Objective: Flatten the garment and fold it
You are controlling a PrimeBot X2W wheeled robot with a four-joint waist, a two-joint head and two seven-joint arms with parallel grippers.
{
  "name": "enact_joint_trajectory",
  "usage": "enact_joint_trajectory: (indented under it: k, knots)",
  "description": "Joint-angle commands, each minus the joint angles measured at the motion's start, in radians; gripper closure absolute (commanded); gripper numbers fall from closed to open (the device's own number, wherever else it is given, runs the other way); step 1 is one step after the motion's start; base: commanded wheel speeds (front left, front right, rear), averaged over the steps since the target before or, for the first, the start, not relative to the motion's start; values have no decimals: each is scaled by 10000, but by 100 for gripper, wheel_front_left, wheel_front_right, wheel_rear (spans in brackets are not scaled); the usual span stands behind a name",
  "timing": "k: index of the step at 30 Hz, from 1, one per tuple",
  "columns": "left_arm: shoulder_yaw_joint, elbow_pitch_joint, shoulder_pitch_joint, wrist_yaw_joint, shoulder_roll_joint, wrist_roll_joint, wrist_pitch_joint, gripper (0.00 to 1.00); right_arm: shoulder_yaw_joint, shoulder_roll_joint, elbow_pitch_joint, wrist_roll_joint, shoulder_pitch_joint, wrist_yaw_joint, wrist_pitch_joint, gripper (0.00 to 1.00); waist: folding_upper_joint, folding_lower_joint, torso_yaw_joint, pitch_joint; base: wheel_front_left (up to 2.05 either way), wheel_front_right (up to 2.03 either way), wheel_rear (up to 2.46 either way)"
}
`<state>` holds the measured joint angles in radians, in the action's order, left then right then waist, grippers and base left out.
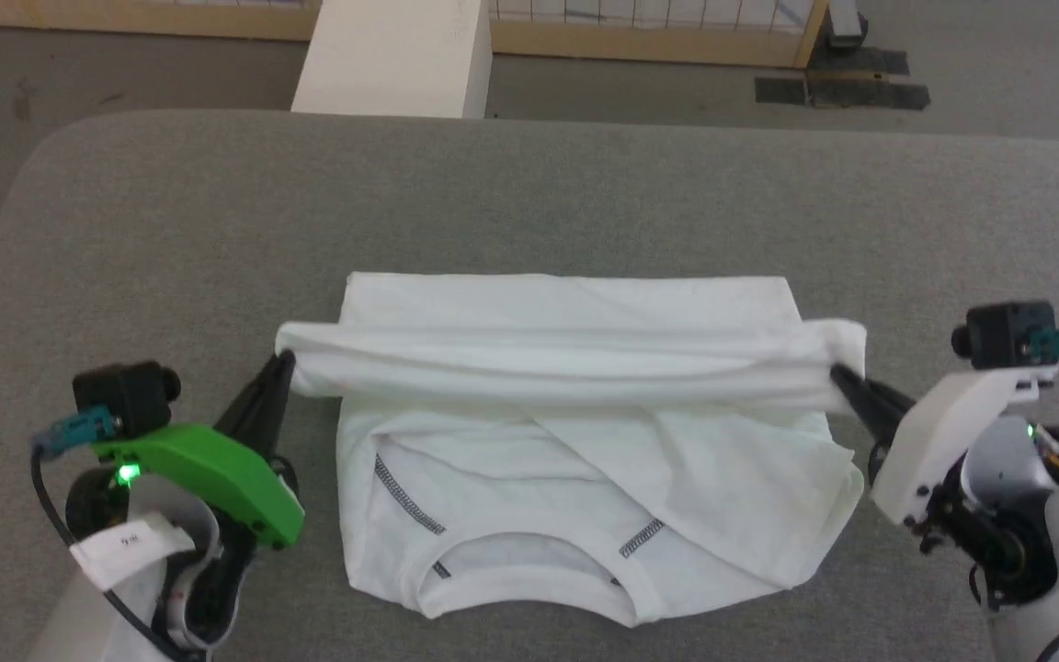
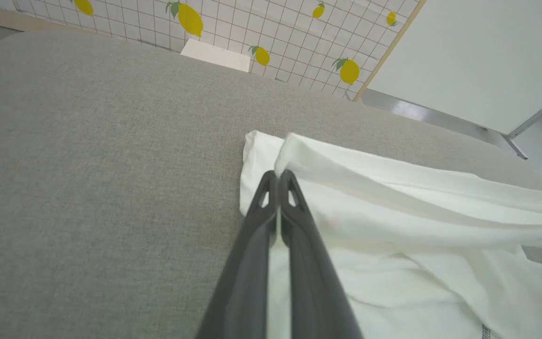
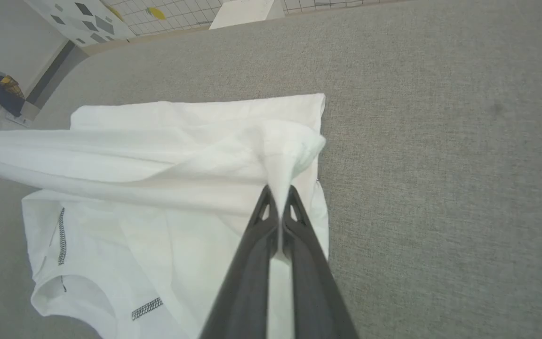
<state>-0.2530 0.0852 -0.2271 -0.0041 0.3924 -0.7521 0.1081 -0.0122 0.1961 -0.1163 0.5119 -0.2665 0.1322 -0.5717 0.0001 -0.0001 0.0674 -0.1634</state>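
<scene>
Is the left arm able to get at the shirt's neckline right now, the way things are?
Probably yes, but not freely: the neckline lies uncovered on the near side, close to the left gripper, yet that gripper is shut on the garment's lifted fold and would have to let go first.

The garment [image 1: 575, 460] lies mid-desk [image 1: 585, 193], neckline towards the near edge. A raised fold runs left to right across its middle, with the left pincer [image 1: 283, 360] pinching the fold's left end and the right pincer [image 1: 835, 372] its right end. Beyond the desk's far edge, a block [image 1: 396, 55] stands on the floor [image 1: 125, 64].
</scene>
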Motion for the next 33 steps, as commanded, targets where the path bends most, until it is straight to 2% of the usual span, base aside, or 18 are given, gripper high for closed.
enact_joint_trajectory:
  k: [1,13,22,32,33]
  knots:
    - [13,-130,344,123,-60,-125,-69,100,106,-132,177,22,340,-15,1,100,-1,1,151,319,0,0,0]
    - [-330,-436,2501,764,-309,-388,218,100,516,-869,610,-480,2423,-15,-99,100,-1,1,18,497,0,0,0]
    - [-700,93,2793,996,-151,-380,970,100,386,-874,-4,-1112,2972,-15,-287,100,-1,1,7,597,0,0,0]
    - [-664,512,2838,1281,12,-509,1431,100,364,-742,-350,-1513,3084,-15,-564,100,-1,1,-111,710,0,0,0]
    - [-648,529,2856,1310,11,-573,1510,93,286,-737,-302,-1491,3105,-15,-606,92,-1,1,-124,723,0,0,0]
